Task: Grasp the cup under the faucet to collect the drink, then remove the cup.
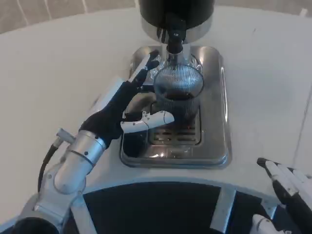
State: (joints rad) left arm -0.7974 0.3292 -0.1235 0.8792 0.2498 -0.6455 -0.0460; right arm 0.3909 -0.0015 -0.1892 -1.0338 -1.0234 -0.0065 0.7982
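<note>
A clear ribbed cup with dark drink in it stands on the steel drip tray, right under the black faucet of the dispenser. My left hand is at the cup's left side, holding nothing. Its fingers reach straight past the cup's left wall, and its thumb lies across the front of the cup's base. The fingers are spread, not wrapped round the cup. My right hand lies at the lower right, off the tray, with its fingers stretched out and nothing in it.
The tray's slotted grate shows in front of the cup. White tabletop spreads to the left and right of the tray. The table's front edge curves along the bottom, with the robot's dark body beneath.
</note>
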